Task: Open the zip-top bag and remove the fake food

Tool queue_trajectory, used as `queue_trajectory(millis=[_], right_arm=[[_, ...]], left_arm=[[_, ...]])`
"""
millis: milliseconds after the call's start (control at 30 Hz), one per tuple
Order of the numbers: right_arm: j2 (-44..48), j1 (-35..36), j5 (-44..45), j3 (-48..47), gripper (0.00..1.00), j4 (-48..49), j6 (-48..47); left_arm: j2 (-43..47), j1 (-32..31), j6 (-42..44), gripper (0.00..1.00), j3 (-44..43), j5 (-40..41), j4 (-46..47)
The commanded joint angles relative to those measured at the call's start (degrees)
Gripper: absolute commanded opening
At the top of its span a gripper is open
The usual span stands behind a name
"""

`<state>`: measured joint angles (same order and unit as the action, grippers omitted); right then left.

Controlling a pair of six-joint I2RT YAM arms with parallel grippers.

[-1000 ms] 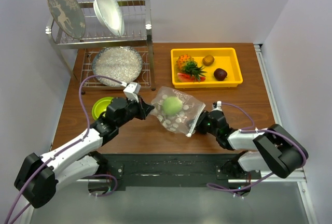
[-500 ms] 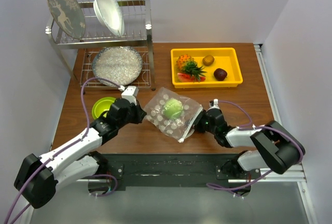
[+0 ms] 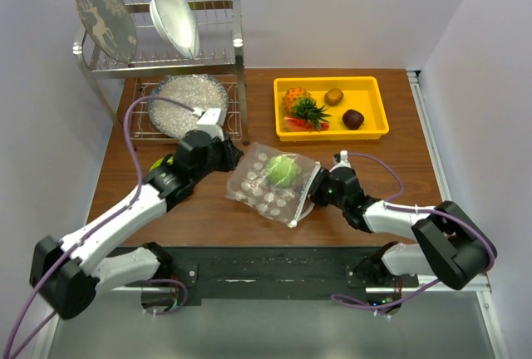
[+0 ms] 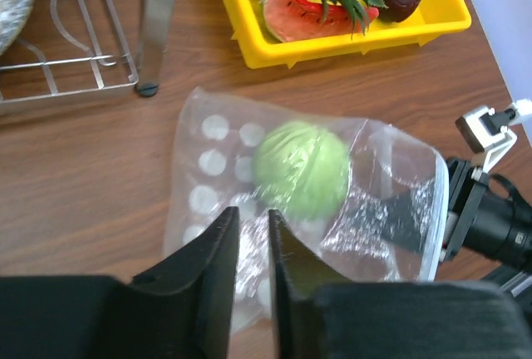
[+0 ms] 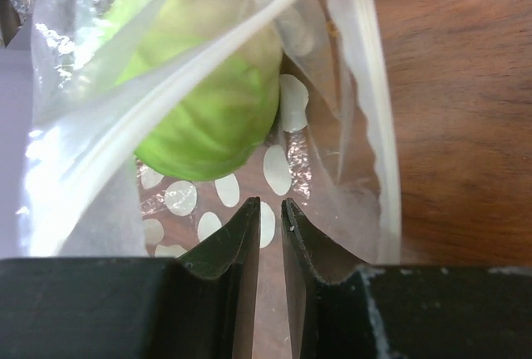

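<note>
The zip-top bag (image 3: 264,189) lies on the wooden table with its mouth toward the right, a green round fruit (image 3: 283,170) inside it. My left gripper (image 3: 235,159) hovers over the bag's left part (image 4: 208,168). Its jaws stand slightly open and hold nothing (image 4: 253,213). My right gripper (image 3: 313,195) sits at the bag's mouth beside the zip strip (image 5: 378,126). Its jaws are nearly together on the film (image 5: 270,203), just short of the green fruit (image 5: 208,118). More fake food lies in the yellow tray (image 3: 376,85): pineapple (image 3: 301,103), kiwi (image 3: 334,96), dark ball (image 3: 353,119), watermelon slice (image 3: 298,125).
A lime-green bowl (image 3: 158,169) sits behind my left arm. A metal dish rack (image 3: 166,60) with plates stands at the back left, one leg (image 4: 158,27) close to the bag. The yellow tray's edge (image 4: 349,43) is just beyond the bag.
My left gripper opened and let go of the bag's left edge, then drew back above it. The bag dropped flat and slid left. My right gripper followed at the mouth.
</note>
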<state>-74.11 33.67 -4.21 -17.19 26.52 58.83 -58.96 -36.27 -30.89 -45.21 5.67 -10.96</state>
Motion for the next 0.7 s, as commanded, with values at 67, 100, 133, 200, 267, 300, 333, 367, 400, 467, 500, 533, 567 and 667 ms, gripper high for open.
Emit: queue_trajectory(millis=[67,100,133,200,267,300,333,367,400,467,500,533,567,667], right_arm=[[-1.5,-0.1,-0.9,-2.0,0.21,0.8,-0.5],[-1.4,-0.2,-0.8,-2.0,0.22,0.8,-0.4],[-1.3,-0.1,-0.8,-1.9,0.22,0.9,-0.4],[-1.3,-0.2,-0.7,-1.8,0.22,0.9,-0.3],[-1.6,-0.2,-0.8,-1.8,0.24,1.4,0.0],[-1.8,-0.2,-0.9,-1.9,0.25,1.5,0.1],[-1.9,-0.1,-1.2,-2.1,0.25,1.8,0.2],[-2.3,-0.2,-1.3,-2.2,0.27,2.2,0.3],[-2.3,-0.1,-1.5,-2.2,0.28,2.4,0.4],[-2.1,-0.1,-1.8,-2.3,0.31,3.1,0.5],[-1.8,-0.1,-1.8,-2.3,0.33,3.3,0.5],[-1.7,-0.2,-1.9,-2.4,0.36,3.4,0.6],[-1.0,-0.2,-1.8,-2.6,0.38,3.4,0.6],[0.3,-0.2,-1.5,-2.7,0.46,3.4,0.2]], left_arm=[[-15.7,-4.9,-1.8,0.15,-6.7,-0.2,12.5],[-17.4,-5.6,-2.0,0.14,-8.4,1.4,13.3],[-20.6,-6.5,-2.6,0.10,-9.1,2.5,14.6],[-23.6,-6.9,-3.4,0.07,-10.3,6.1,15.9],[-27.0,-7.6,-3.8,0.06,-10.9,8.9,17.7],[-27.9,-7.7,-4.0,0.06,-11.1,12.0,18.1],[-29.4,-7.7,-4.3,0.05,-11.0,13.1,19.0],[-30.1,-7.7,-4.3,0.05,-10.9,13.9,19.6],[-30.7,-7.6,-3.9,0.05,-11.0,14.4,20.4],[-33.0,-7.7,-3.6,0.05,-11.8,14.2,20.9],[-33.8,-7.8,-3.8,0.05,-12.2,14.0,21.0],[-34.6,-7.8,-4.0,0.05,-12.0,14.1,21.2],[-34.9,-7.7,-4.2,0.05,-11.8,14.1,21.7],[-35.8,-7.8,-4.3,0.05,-10.2,13.5,23.8]])
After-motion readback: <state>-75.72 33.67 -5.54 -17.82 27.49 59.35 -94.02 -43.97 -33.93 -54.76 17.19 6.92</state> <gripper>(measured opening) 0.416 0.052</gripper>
